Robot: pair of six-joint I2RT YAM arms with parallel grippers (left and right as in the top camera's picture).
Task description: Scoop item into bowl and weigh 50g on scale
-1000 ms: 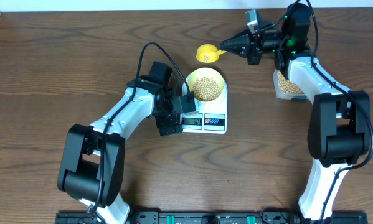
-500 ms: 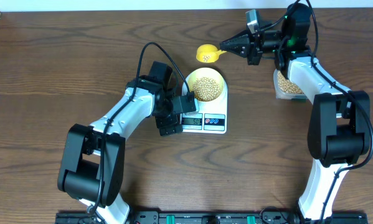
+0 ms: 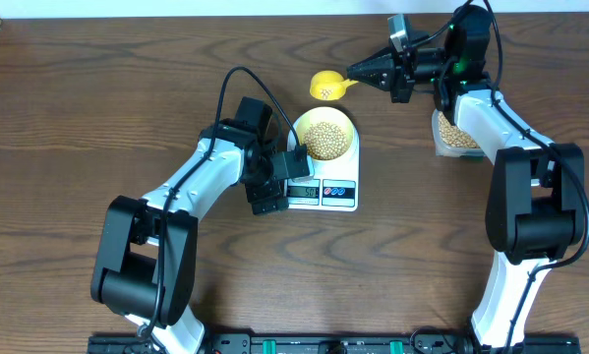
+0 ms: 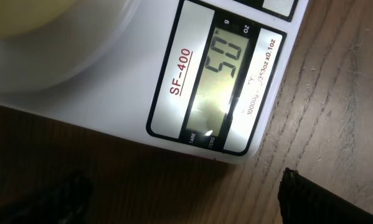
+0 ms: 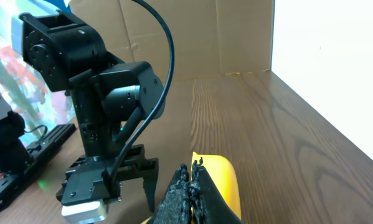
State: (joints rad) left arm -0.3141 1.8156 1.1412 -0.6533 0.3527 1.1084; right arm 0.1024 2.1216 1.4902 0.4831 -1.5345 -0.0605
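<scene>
Holding: the right tool (image 3: 365,71) is clamped on the handle of the yellow scoop (image 3: 325,85), upper middle of the overhead view; its fingers (image 5: 185,198) are pressed together around that handle
left tool (image 3: 292,182): fingers wide apart, gripping nothing; it hovers at the left end of the scale (image 3: 338,194), beside the display (image 4: 220,87)
bowl (image 3: 341,122): pale yellow, sitting on the scale's platform, centre of the frame
beans (image 3: 323,140): a heap inside the bowl; a few in the scoop's cup; more in the clear tub (image 3: 457,138) at the right, under the right arm
reading: the display is lit and shows 50 in the left wrist view
scoop and bowl: the cup is above the bowl's upper rim in the frame, apart from it
surface (image 3: 78,118): dark wood
</scene>
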